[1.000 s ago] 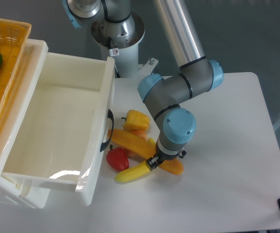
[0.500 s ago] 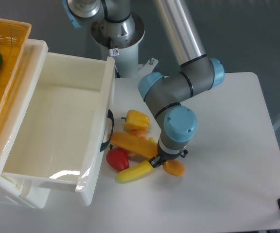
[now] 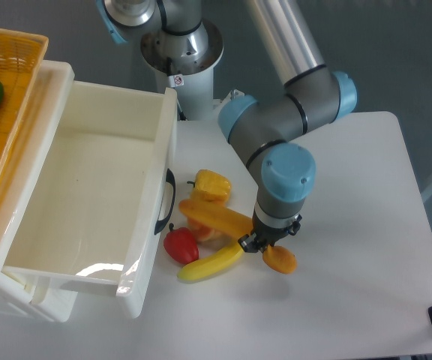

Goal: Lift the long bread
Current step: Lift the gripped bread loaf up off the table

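Now gripping the long bread (image 3: pixel 214 217) with the pincer (image 3: pixel 258 244), clamped near the loaf's right part. Stretching leftward from the pincer toward the white bin (image 3: pixel 88 195), with the orange tip (image 3: pixel 280 259) poking out on the near right. Held up near the yellow banana (image 3: pixel 210 264) and red pepper (image 3: pixel 180 244) on the bench (image 3: pixel 351 225), beside the yellow pepper (image 3: pixel 211 185).

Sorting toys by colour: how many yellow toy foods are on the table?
2: a yellow plastic bell pepper beside the drawer handle, and a curved yellow banana nearer the front. Others may hide under the arm.
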